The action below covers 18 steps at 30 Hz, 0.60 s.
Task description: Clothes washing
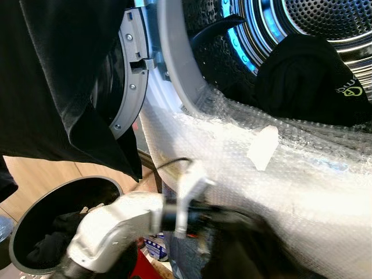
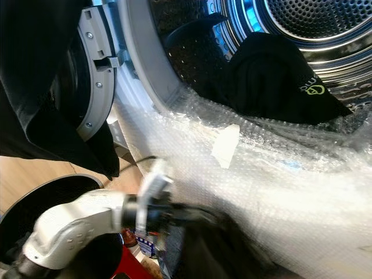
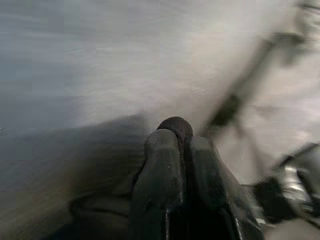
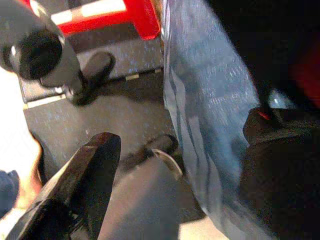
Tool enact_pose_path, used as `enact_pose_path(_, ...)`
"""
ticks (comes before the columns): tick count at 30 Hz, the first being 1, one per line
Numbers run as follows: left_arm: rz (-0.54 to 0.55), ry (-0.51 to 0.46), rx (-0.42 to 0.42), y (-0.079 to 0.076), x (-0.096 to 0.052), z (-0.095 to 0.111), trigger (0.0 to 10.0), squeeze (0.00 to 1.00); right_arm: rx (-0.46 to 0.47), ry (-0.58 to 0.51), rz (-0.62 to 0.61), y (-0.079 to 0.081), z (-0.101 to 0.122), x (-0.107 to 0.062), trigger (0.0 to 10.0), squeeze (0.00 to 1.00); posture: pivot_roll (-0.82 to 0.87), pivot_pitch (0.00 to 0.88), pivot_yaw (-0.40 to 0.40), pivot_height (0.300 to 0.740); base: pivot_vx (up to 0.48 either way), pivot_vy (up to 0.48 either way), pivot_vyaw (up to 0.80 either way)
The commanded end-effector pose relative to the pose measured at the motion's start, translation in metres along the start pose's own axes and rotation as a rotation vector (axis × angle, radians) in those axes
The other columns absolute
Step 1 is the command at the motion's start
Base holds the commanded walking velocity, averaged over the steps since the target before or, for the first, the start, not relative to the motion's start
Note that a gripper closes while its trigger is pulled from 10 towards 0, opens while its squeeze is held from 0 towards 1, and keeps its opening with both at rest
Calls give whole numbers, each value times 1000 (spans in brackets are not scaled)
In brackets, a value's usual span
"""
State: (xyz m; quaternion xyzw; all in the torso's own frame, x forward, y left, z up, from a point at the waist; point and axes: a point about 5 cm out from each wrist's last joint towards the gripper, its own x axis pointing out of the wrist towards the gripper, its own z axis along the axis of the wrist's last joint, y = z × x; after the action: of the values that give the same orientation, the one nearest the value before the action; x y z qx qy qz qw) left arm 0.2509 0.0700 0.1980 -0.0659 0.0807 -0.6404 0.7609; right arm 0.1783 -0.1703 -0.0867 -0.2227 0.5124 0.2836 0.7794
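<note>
Washer drum (image 1: 325, 17): open, lit blue, bubble wrap (image 1: 302, 174) across its lower rim.
Black garment (image 1: 308, 81): inside the drum mouth.
Basket (image 1: 23, 256): on wood floor (image 1: 46, 174), dark clothes inside.
Left gripper (image 3: 180, 145): fingers pressed together, black cloth between.
Right gripper (image 4: 165, 150): fingers apart, blue cloth (image 4: 210, 100) between.

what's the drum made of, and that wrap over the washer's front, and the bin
Drum: looks like polished steel, shiny, with rows of small punched holes. Wrap: clear plastic bubble wrap, its surface all small bubbles, glinting white. Bin: smooth grey rim, probably plastic, though the look leaves it open.
</note>
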Motion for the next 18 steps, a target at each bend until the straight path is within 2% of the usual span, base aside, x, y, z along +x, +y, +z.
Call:
enact_pose_path(1, 91, -46, 32, 8, -13, 8, 0, 0, -60, -17, 33, 2, 1, 0, 10000, 0, 81, 0, 58, 740, 0, 0, 0)
enact_pose_path(2, 109, -53, 32, 10, -16, 8, 0, 0, -72, -13, 40, 2, -1, -1, 10000, 0, 81, 0, 58, 740, 0, 0, 0)
enact_pose_path(3, 196, -82, 12, 19, -26, 7, 0, 0, -133, 1, 87, 3, -8, -2, 10000, 0, 80, 0, 52, 740, 0, 0, 0)
enact_pose_path(4, 237, -91, 4, 23, -30, 6, 0, 0, -160, 7, 112, 4, -12, -3, 10000, 0, 80, 0, 51, 740, 0, 0, 0)
enact_pose_path(6, 256, -72, 4, 24, -34, 0, 0, 0, -187, 12, 150, 5, -16, -5, 10000, 0, 79, 0, 49, 740, 0, 0, 0)
enact_pose_path(11, 204, 46, -29, 12, -40, -26, 0, 0, -230, -41, 233, -6, -19, -14, 10000, 0, 67, 0, 54, 740, 0, 0, 0)
enact_pose_path(14, 183, 69, -39, 8, -42, -32, 0, 0, -293, -87, 283, -14, -20, -22, 10000, 0, 61, 0, 52, 740, 0, 0, 0)
enact_pose_path(15, 179, 71, -40, 8, -43, -32, 0, 0, -291, -101, 293, -16, -19, -24, 10000, 161, 61, 0, 52, 740, 0, 0, 0)
enact_pose_path(16, 173, 78, -42, 7, -44, -33, 0, 0, -278, -131, 309, -20, -18, -28, 10000, 1000, 61, 0, 51, 740, 0, 0, 0)
enact_pose_path(18, 165, 87, -44, 7, -45, -34, 0, 0, -265, -166, 326, -24, -16, -32, 10000, 1000, 61, 0, 51, 740, 0, 0, 0)
